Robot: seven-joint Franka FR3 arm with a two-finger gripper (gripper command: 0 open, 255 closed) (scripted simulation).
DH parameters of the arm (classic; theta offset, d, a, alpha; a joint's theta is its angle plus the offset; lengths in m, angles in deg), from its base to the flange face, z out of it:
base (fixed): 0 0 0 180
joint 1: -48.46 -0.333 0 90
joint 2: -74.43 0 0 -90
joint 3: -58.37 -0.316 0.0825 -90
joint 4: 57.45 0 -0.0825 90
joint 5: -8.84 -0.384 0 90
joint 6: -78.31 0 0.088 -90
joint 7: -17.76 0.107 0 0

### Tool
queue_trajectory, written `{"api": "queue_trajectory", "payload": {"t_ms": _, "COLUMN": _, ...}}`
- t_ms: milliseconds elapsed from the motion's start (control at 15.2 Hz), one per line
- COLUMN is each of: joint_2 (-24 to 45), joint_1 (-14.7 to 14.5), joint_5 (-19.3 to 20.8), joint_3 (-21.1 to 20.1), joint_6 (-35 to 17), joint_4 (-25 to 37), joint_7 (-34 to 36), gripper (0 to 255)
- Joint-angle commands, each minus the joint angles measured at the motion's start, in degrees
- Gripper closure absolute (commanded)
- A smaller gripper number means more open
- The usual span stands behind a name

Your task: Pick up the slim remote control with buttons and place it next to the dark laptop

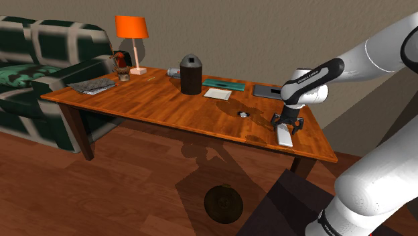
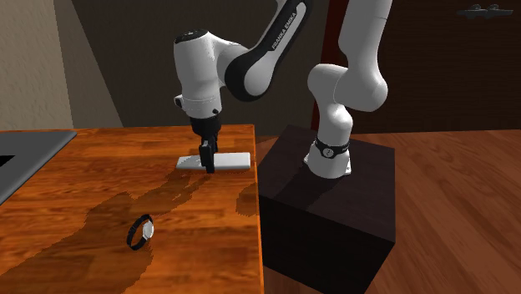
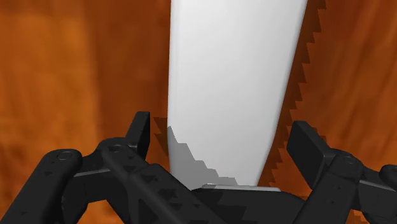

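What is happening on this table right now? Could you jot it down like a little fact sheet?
Table: wooden
Remote: plain white slab, lying flat near a table edge
Claw: lowered over the remote, open, straddling it without clasping it
Dark laptop: lying flat further along the table, apart from the remote
Task status: remote not yet lifted
Also on the table: wristwatch, orange lamp, dark canister
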Motion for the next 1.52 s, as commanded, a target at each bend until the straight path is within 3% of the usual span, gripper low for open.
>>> {"api": "queue_trajectory", "payload": {"t_ms": 0, "joint_2": 0.03, "joint_1": 0.00, "joint_5": -0.01, "joint_3": 0.01, "joint_6": -0.04, "joint_4": 0.00, "joint_7": -0.02, "gripper": 0}}
{"api": "queue_trajectory", "payload": {"t_ms": 132, "joint_2": 0.02, "joint_1": 0.00, "joint_5": -0.01, "joint_3": 0.01, "joint_6": -0.03, "joint_4": 0.00, "joint_7": -0.01, "gripper": 0}}
{"api": "queue_trajectory", "payload": {"t_ms": 198, "joint_2": 0.02, "joint_1": 0.00, "joint_5": -0.01, "joint_3": 0.01, "joint_6": -0.03, "joint_4": 0.00, "joint_7": -0.01, "gripper": 255}}
{"api": "queue_trajectory", "payload": {"t_ms": 792, "joint_2": 0.03, "joint_1": 0.00, "joint_5": -0.01, "joint_3": 0.01, "joint_6": -0.04, "joint_4": 0.00, "joint_7": -0.02, "gripper": 255}}
{"api": "queue_trajectory", "payload": {"t_ms": 1452, "joint_2": -5.21, "joint_1": 0.28, "joint_5": 1.15, "joint_3": -0.79, "joint_6": 8.66, "joint_4": 3.58, "joint_7": 0.98, "gripper": 255}}
